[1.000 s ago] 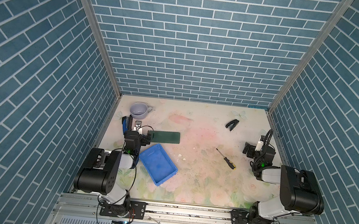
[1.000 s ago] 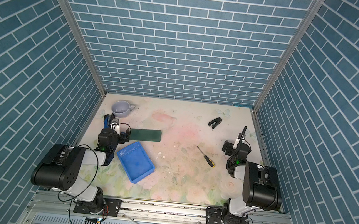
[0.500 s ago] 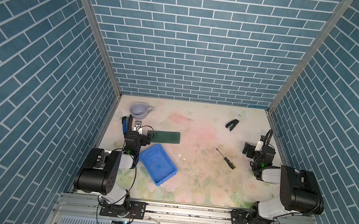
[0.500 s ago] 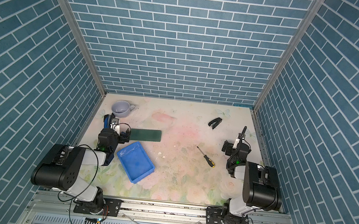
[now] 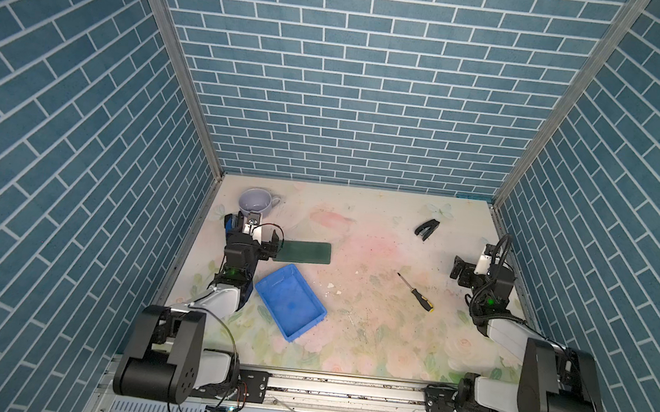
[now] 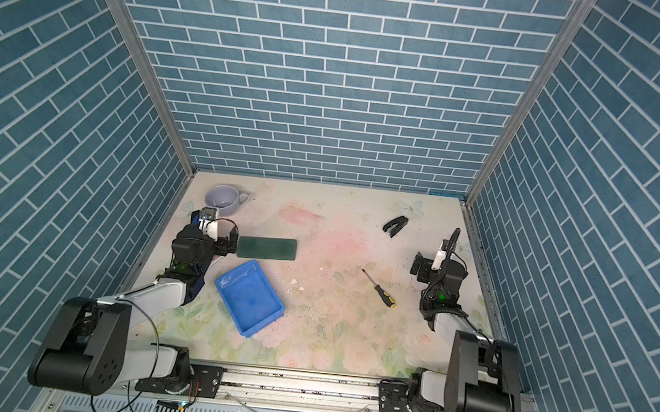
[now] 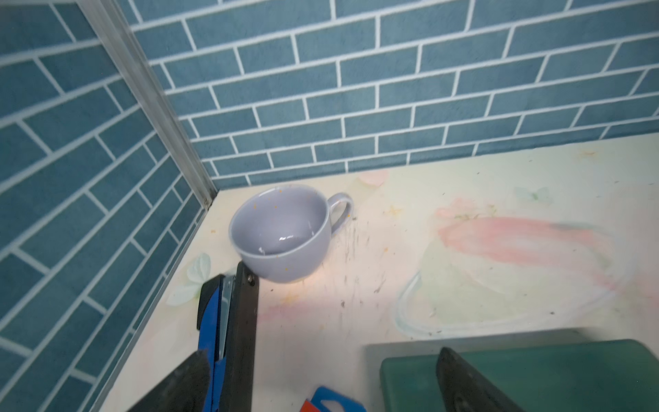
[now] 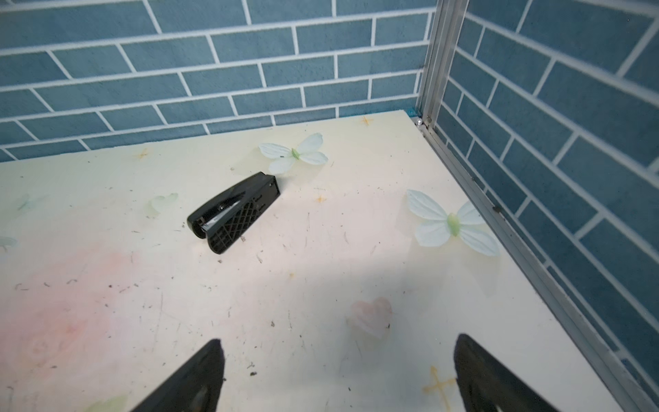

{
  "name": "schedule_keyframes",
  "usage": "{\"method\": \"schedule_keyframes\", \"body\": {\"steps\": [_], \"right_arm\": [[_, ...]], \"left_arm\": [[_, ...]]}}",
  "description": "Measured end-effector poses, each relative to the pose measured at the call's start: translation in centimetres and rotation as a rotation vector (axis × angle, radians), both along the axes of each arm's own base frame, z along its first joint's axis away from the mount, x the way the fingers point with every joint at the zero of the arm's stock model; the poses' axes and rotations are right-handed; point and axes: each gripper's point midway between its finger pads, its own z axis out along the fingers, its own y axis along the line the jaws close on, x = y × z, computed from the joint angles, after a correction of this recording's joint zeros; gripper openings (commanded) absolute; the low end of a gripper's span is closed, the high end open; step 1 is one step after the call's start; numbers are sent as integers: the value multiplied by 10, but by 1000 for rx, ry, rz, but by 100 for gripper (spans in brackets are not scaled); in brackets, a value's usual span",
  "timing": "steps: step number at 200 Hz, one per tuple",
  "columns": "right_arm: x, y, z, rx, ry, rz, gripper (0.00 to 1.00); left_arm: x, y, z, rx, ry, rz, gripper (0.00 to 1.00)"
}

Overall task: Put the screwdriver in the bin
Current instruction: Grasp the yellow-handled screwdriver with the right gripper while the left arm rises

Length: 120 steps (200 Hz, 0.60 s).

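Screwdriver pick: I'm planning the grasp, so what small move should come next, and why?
Probably swing the right gripper toward the screwdriver. Its jaws stand open and empty, the screwdriver lies flat on the table on that arm's side, and the bin has nothing in it.

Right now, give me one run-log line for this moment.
stage: not started | screwdriver: on table, untouched | bin: empty | left gripper: open | right gripper: open

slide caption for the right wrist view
Open right gripper over the floral tabletop, black stapler lying ahead near the back corner.
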Motion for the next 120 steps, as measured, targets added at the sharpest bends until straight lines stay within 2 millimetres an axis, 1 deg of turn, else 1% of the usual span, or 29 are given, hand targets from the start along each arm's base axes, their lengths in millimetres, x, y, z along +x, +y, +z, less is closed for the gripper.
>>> {"method": "schedule_keyframes", "body": {"steps": [17,38,52,73,88,97,120], "right_arm": [[-2,4,18,-6,-12,18,99],[-6,15,38,-11,-7,66,99],[-10,24,49,-15,7,101,99],[-16,38,60,-31,50,151,99],[-21,52,62,-65,98,207,99],[-26,64,60,-92,134,256,99],[-39,89,46,-156,258,370,99]], "left_arm": [[-1,-18,18,21,-9,-64,100],[-7,-49,37,45,-15,-167,100],[-14,-74,47,57,-14,-251,100],[-30,-113,56,70,3,-382,100],[-44,-141,57,77,23,-477,100],[-54,-155,56,81,38,-530,100],[-80,-190,47,89,87,-663,100]]}}
